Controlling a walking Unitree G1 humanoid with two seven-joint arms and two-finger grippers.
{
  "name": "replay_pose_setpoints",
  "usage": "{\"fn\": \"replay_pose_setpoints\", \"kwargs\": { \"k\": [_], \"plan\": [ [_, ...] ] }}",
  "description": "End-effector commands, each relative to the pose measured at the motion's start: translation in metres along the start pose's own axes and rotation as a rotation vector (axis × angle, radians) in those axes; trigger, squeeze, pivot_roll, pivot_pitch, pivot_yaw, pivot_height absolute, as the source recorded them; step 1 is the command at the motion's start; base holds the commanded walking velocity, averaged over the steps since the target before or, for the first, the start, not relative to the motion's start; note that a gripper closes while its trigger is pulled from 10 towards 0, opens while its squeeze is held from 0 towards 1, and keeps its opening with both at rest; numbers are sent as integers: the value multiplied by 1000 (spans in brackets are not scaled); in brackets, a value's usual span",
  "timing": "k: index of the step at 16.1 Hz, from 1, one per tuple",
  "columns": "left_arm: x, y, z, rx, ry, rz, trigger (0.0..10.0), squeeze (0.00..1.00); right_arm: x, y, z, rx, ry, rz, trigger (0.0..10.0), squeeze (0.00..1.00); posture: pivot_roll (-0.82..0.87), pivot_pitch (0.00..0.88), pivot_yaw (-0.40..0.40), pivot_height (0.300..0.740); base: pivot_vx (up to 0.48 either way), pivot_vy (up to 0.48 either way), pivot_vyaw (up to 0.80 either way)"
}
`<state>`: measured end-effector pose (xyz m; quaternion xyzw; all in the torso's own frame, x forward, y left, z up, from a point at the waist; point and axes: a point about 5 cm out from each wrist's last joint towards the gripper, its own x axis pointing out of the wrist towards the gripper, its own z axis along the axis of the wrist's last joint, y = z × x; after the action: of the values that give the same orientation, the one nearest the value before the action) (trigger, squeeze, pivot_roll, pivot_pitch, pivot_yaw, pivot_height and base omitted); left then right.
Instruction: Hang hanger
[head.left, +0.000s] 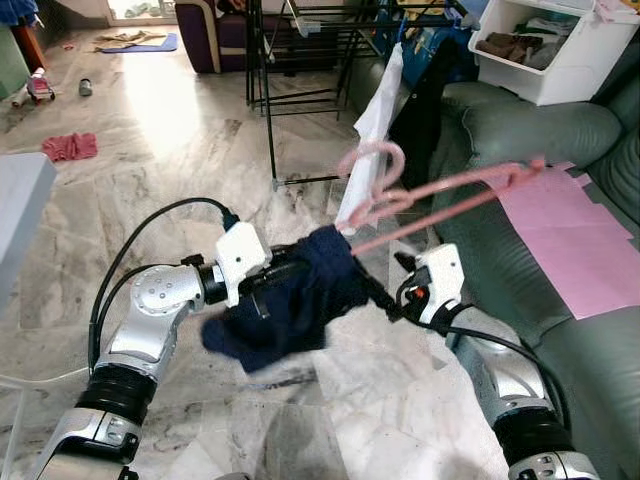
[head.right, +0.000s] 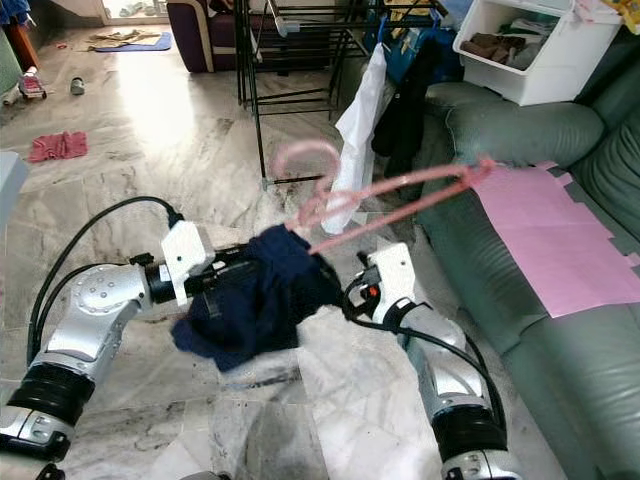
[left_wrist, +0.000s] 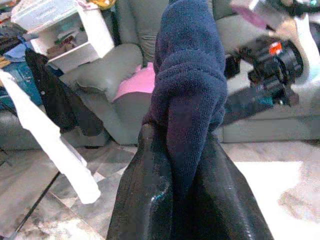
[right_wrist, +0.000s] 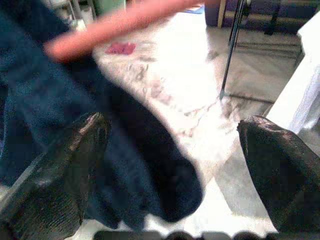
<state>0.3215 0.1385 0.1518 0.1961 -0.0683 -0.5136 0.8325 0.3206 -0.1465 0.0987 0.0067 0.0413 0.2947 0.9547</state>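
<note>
Left hand (head.left: 290, 285) pinching navy garment (head.left: 285, 305); pink hanger (head.left: 440, 195) slanting up-right, hook leftward; right hand (right_wrist: 170, 165) spread.

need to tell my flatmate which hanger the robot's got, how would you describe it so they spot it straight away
Start at the green sofa on the right, then look to the marble floor beside it where the robot's two arms meet. The pink hanger slants up from the dark blue garment clamped in the left gripper. It is the one thin pink plastic thing in mid-air, hook curled upward.
</note>
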Motion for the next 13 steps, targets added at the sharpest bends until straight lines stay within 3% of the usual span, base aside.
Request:
{"fn": "replay_pose_setpoints", "kwargs": {
  "k": [1, 6, 13],
  "plan": [
    [1, 8, 10, 67, -15, -16, 0, 0, -3, -10, 14, -41, -66, -29, 10000, 0, 66, 60, -65, 740, 0, 0, 0],
    [2, 14, 25, 113, -64, -41, 0, 0, -6, -8, 5, -85, -37, -16, 10000, 0, 67, 62, -70, 740, 0, 0, 0],
    [12, 8, 53, 119, -184, -86, 0, 0, -5, -4, -7, -96, 14, 21, 10000, 0, 77, 57, -71, 740, 0, 0, 0]
  ]
}}
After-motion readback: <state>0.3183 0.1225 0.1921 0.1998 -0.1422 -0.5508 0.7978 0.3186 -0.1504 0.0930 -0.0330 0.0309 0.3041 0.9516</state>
